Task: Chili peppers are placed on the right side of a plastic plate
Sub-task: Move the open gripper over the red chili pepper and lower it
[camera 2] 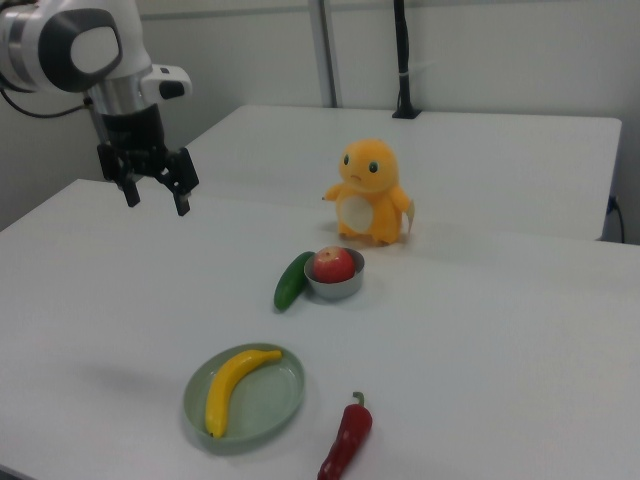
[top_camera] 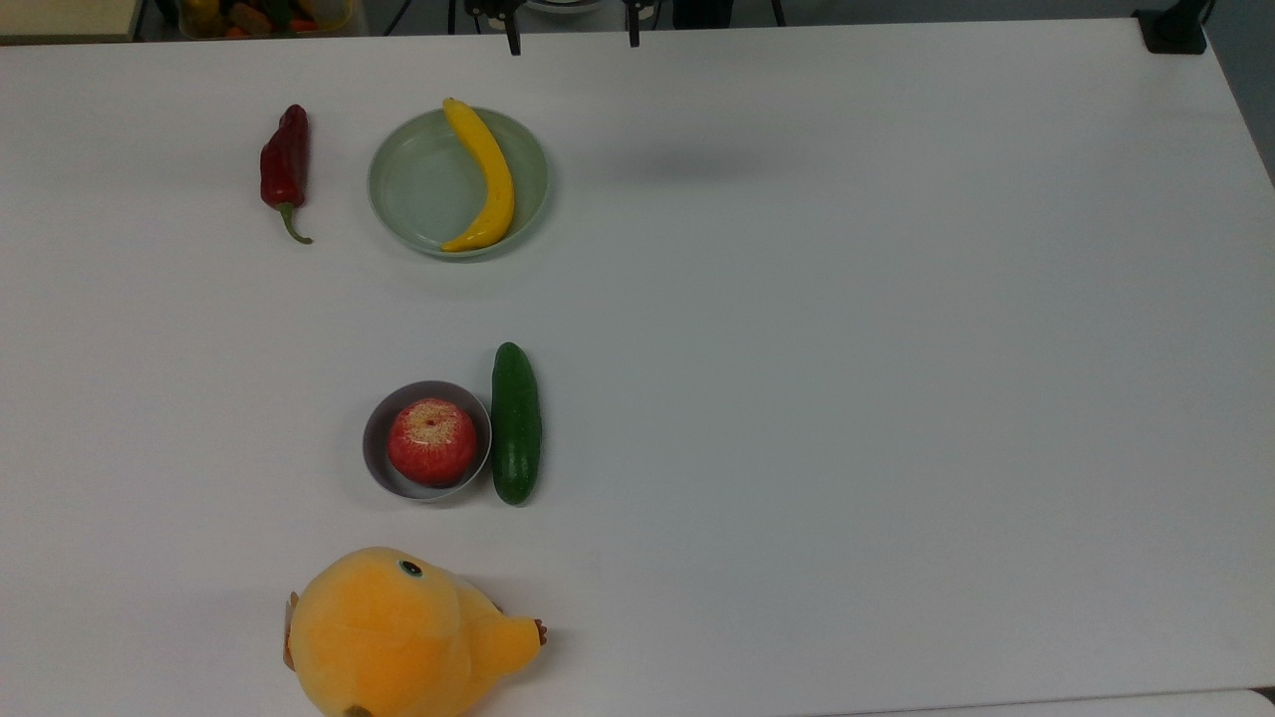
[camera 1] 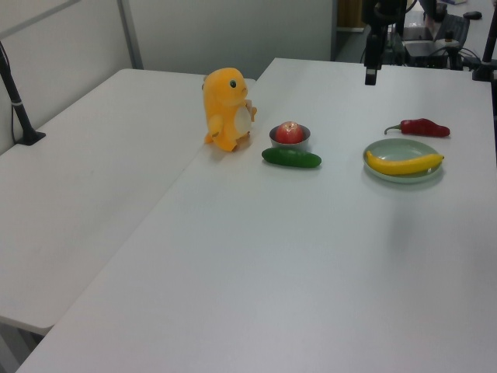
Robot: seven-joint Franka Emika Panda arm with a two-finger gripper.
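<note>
White table [top_camera: 847, 349] carries everything; the arm hangs high over its far edge in the top view, at the right view's left.

Orange plush toy [camera 2: 372, 192], largest item, stands at the right view's far side, near the grey bowl [camera 2: 337, 282] holding an apple [camera 2: 335, 264]. Cucumber [camera 2: 291, 280] lies touching the bowl on the right view's left.

Plastic plate [camera 2: 280, 405], pale green, sits near in the right view, with a banana [camera 2: 232, 387] lying across its left half in the right view. Chili pepper [camera 2: 346, 443] rests flat on the table just beside the plate, on the right view's right, stem pointing toward the bowl; apart from the rim, not touching.

Gripper [camera 2: 154, 187]: jaws spread apart, empty, pointing down, well above the table. The pepper lies well apart from them, across the plate and lower.

Risks, as judged:
- pepper is slim and glossy; a pinch off its middle could roll it or squirt it out
- descent too close to the plate could clip the rim and shift plate and banana
- thin stem offers no grip; closing there would likely drop it
- "right" differs by view; the top view shows the pepper on the plate's left
</note>
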